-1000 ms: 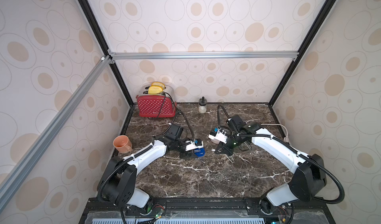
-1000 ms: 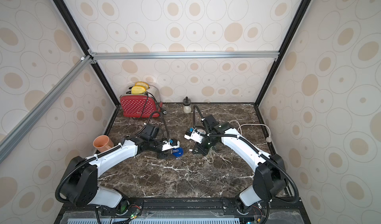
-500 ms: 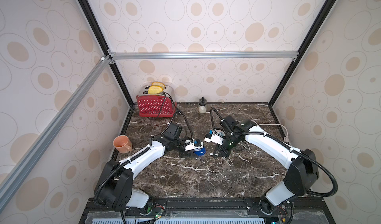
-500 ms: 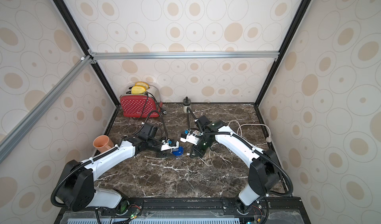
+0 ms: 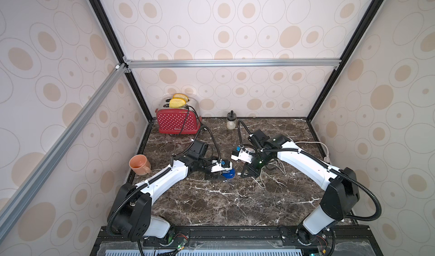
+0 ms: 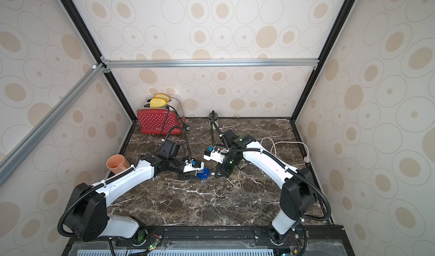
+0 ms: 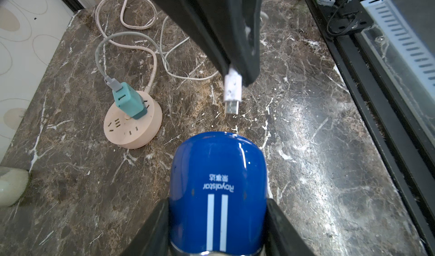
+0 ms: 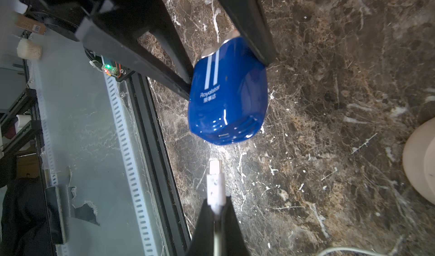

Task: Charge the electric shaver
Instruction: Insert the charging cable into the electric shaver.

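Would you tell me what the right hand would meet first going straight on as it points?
Probably the electric shaver: the white plug held in the right hand points at its port end.

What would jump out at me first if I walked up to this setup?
Probably the bright blue electric shaver, clamped in the left gripper near the middle of the marble table. The right gripper aims a white charging plug at the shaver's end, with a small gap between them. After that, the red toaster with yellow toast in a back corner.
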Controlling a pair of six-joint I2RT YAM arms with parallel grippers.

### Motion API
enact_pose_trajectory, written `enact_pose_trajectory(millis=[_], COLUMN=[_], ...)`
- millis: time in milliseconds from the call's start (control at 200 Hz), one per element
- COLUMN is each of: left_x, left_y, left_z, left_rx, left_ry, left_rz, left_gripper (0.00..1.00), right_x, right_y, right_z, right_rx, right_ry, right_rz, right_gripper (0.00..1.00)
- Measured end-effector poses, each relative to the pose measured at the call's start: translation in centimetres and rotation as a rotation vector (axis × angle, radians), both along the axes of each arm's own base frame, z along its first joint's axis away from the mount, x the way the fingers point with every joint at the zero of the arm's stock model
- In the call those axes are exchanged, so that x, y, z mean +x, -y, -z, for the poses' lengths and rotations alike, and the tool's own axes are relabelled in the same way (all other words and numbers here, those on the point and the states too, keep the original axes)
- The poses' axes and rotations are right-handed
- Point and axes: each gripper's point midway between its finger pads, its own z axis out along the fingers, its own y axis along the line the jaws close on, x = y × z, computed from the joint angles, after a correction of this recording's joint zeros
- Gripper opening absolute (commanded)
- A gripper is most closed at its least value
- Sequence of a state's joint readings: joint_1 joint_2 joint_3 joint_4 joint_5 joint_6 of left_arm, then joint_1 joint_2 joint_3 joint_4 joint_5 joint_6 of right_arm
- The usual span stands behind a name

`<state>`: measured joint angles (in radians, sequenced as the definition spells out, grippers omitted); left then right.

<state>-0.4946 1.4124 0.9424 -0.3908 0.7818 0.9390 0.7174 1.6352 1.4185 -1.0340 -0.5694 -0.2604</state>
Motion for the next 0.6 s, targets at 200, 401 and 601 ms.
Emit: enact_pose_trajectory(millis=[200,401,601], left_x=[-0.12,-0.18,-0.16], left_y=[0.04,0.01,0.10], left_z=[0.04,0.03,-0.16], left_rx=[-0.002,0.003,-0.002], left_ry=[-0.007,-0.009,-0.006], left_rz=[0.005,0.010,0.014], left_gripper=[0.00,0.00,0.00], right_x=[0.11,0.20,0.23], right_y=[-0.18,-0.33,-0.66], right_z=[-0.09,-0.27,0.02], right_rx=[0.004,0.009,0.006], right_ry=[0.003,0.009,0.005], right_rz=[-0.002,-0.003,-0.009], right_gripper=[0.00,0.00,0.00])
